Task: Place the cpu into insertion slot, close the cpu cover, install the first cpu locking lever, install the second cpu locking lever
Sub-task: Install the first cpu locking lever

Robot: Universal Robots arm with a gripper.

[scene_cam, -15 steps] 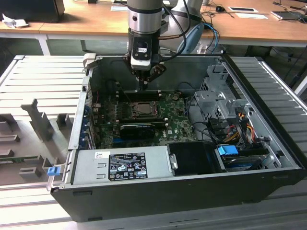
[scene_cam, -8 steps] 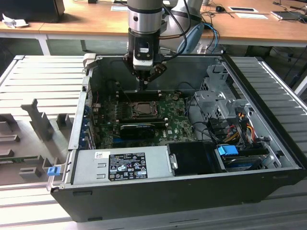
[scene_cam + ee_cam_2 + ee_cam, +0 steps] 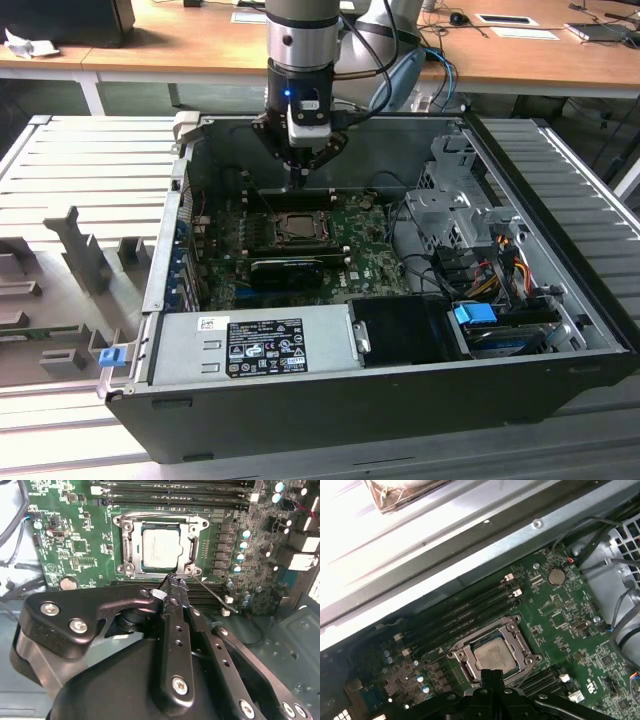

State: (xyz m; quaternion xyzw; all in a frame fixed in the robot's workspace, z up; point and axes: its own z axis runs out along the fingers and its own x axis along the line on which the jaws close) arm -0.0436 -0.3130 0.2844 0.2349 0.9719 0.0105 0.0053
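Hovers beside the cpu cover (image 3: 125,542), already lowered to pin the cpu (image 3: 161,547); end effector (image 3: 173,581) pinched shut, empty, a narrow tip suited to the seemingly unlatched locking lever (image 3: 212,594).

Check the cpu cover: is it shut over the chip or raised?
Shut. In the second wrist view the cpu cover lies flat around the cpu, whose silvery top shows through its window.

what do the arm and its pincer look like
The arm is a silver-grey cylinder with black bands. A small blue light glows on its wrist above a pale block. Grey and light-blue cables loop behind it. The pincer is matte black: flat linked bars with silver screw heads and rows of small holes, narrowing toward the end.
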